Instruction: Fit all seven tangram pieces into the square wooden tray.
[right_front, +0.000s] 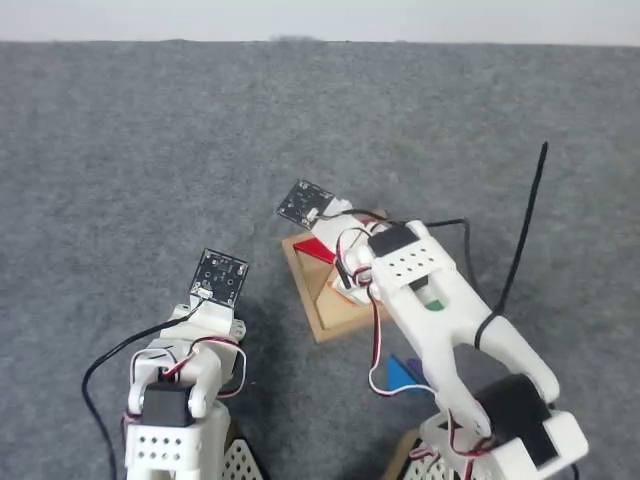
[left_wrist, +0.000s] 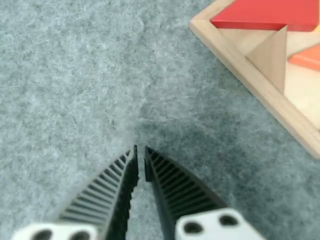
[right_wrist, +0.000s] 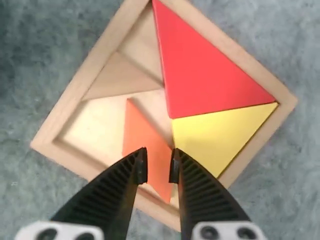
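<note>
Here, right end effector (right_wrist: 157, 165) above orange piece (right_wrist: 145, 132), in tray (right_wrist: 87, 75)

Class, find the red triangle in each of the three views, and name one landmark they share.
High view: red triangle in the tray, left of the arm above it.
Left wrist view: red triangle in a tray corner, beside the plain wooden triangle.
Right wrist view: red triangle meeting the yellow triangle.
Shared landmark: the tray's wooden rim.

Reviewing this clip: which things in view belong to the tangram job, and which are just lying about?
Job: wooden tray; red triangle; yellow triangle; orange piece; plain wood triangle; blue piece, outside the tray.
Lying about: black cable; grey mat.
</note>
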